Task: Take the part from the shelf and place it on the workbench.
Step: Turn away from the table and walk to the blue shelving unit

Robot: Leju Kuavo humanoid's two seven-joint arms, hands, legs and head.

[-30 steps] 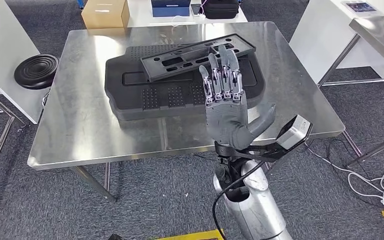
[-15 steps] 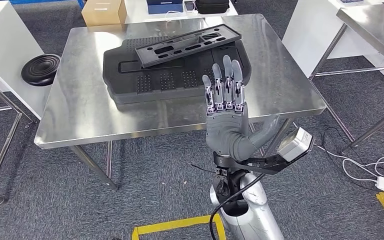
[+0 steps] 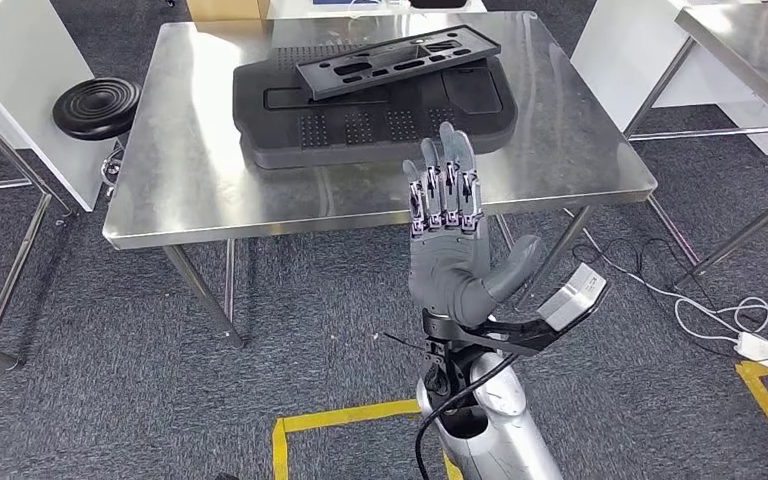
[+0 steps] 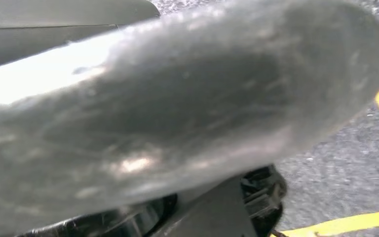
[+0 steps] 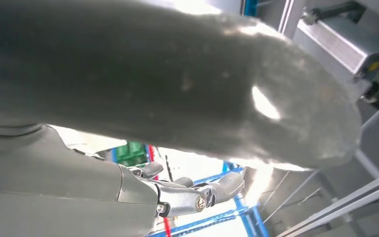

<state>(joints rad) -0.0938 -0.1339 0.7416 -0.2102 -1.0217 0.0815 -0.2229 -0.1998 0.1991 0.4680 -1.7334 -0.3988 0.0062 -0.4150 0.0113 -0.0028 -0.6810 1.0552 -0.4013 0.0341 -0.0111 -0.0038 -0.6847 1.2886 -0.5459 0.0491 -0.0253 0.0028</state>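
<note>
From the head view, a steel worktop (image 3: 210, 190) stands ahead of the robot on grey carpet. On it lies a large black moulded panel (image 3: 375, 110), and across the far part of that panel rests a flat black slotted plate (image 3: 400, 62) — most likely the part named in the task, though which of the two pieces it is cannot be told for sure. The right hand (image 3: 447, 235) is raised in front of the worktop's near edge, upright, its fingers (image 3: 447, 180) straight and close together, holding nothing and touching nothing. A round black stool (image 3: 97, 106) stands beside the worktop, and yellow floor tape (image 3: 345, 418) marks the carpet near the robot's feet.

In the left wrist view, a blurred grey thumb (image 4: 177, 98) covers most of the frame, above carpet and yellow tape; whether the left hand is spread or closed cannot be told.

In the right wrist view, the thick thumb (image 5: 187, 84) looms close and dark fingers (image 5: 197, 192) lie extended, with nothing between them.

Judging by this, the placing looks done — both black pieces rest on the worktop and the right hand is empty.
</note>
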